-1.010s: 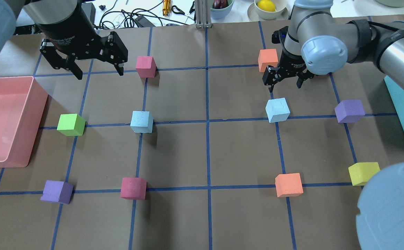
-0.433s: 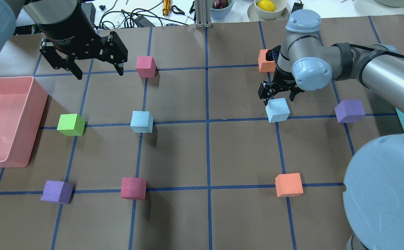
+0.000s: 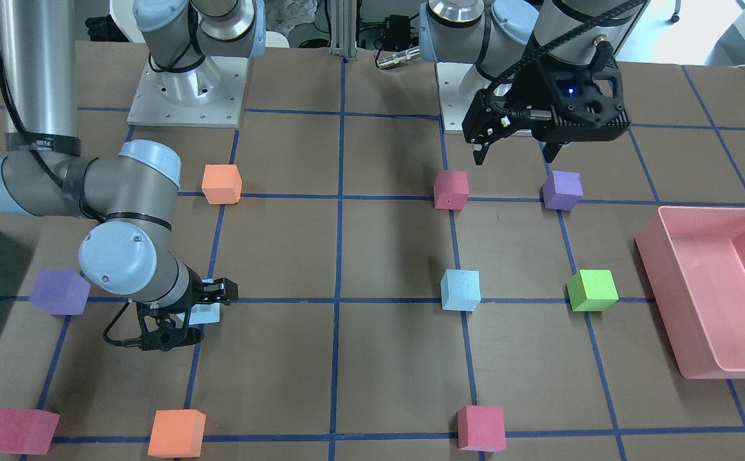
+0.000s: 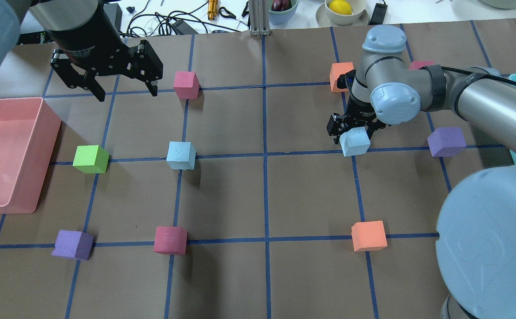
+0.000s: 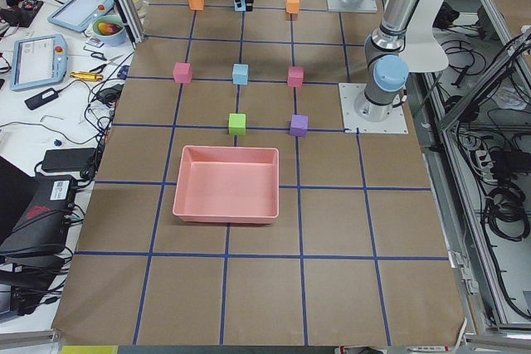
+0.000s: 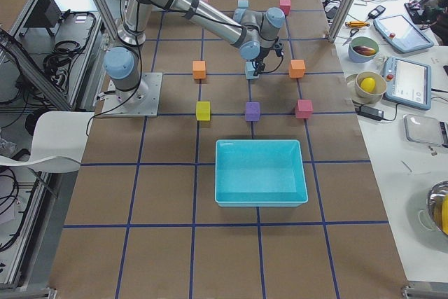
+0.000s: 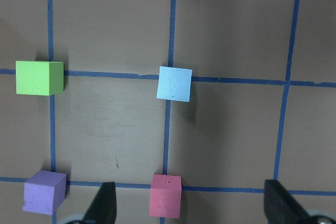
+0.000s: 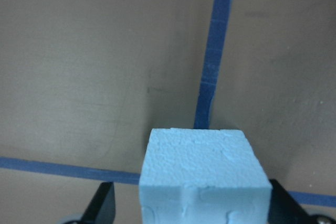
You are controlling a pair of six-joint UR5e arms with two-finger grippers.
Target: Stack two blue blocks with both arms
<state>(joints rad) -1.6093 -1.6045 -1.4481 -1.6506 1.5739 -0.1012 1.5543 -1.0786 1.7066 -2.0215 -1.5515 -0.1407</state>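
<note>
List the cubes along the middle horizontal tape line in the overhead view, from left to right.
green cube → first blue block → second blue block → purple cube

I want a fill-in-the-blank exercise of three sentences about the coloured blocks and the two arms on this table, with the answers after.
1. The right gripper has its fingers on both sides of a foam block whose colour is ____.
2. The left gripper is open and holds ____.
3. The bin nearest the green block is ____.

Missing words: blue; nothing; pink.
</note>
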